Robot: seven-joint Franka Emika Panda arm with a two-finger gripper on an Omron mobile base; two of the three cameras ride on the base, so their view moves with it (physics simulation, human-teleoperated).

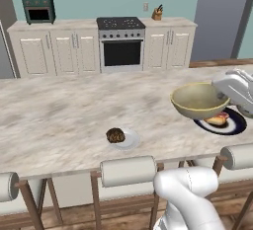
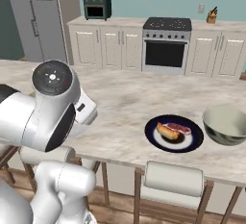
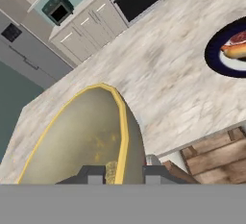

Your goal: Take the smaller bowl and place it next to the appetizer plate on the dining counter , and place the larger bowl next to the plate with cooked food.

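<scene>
Nearest the base, padded stools (image 1: 128, 171) line the front edge of the dining counter (image 1: 59, 110), a pale marbled bench.

The hand view looks along the gripper (image 3: 125, 172). Its jaws are partly open, gripping the thin yellowish rim of the smaller bowl (image 3: 81, 136), with one fingertip inside the rim and one outside. The olive-tan inside of the bowl spreads to the left of the rim.

The left base view shows the same bowl (image 1: 199, 100) from outside, at the right of the bench. The white hand is at its right rim, and the bowl covers the left edge of the plate with cooked food (image 1: 228, 122). In the right base view the robot's own arm stands in front of that part of the bench.

The left base view also has the appetizer plate (image 1: 123, 137), near the front edge of the bench. It carries a dark lumpy morsel and lies well apart from the held bowl, to its left.

The right base view gives the dark plate (image 2: 174, 133) whole, with its orange and reddish food. The larger bowl (image 2: 226, 124) stands upright on the bench just beside it, on its right.

Along the far wall are cream cabinets, a stove (image 1: 121, 44), a green toaster oven (image 1: 38, 9) and a knife block (image 1: 157, 13). The right base view adds a tall fridge (image 2: 38, 16) at the left.
</scene>
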